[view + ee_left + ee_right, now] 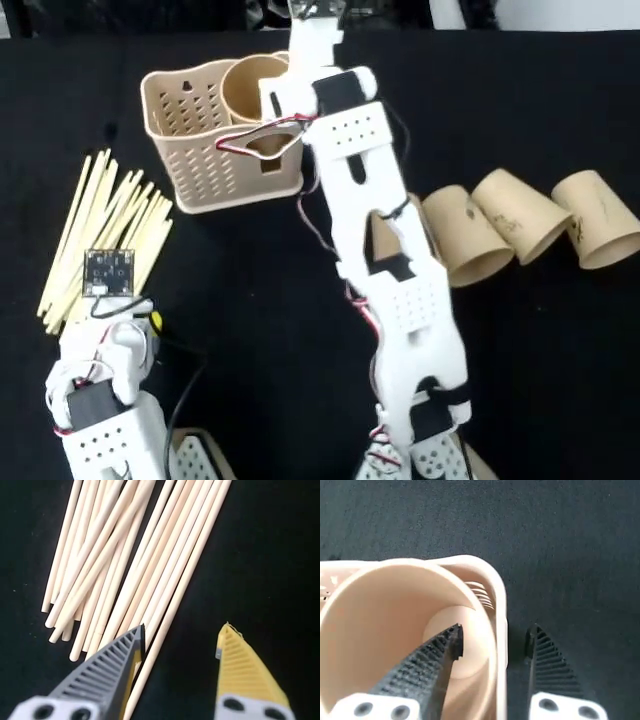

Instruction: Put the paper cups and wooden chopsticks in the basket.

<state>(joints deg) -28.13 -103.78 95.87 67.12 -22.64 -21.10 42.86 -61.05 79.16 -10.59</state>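
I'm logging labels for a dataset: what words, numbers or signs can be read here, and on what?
No text can be read.
Dark marks on the sides of the paper cups lying on the table: too blurred to read.
No print on the basket or the chopsticks.

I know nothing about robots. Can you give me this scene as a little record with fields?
Basket: upright, one paper cup standing inside
Loose cups: at least three lying on their sides in a row
Chopsticks: loose pile on the table
Left end effector: open, over the chopsticks
Right end effector: open, one finger inside the basket's cup
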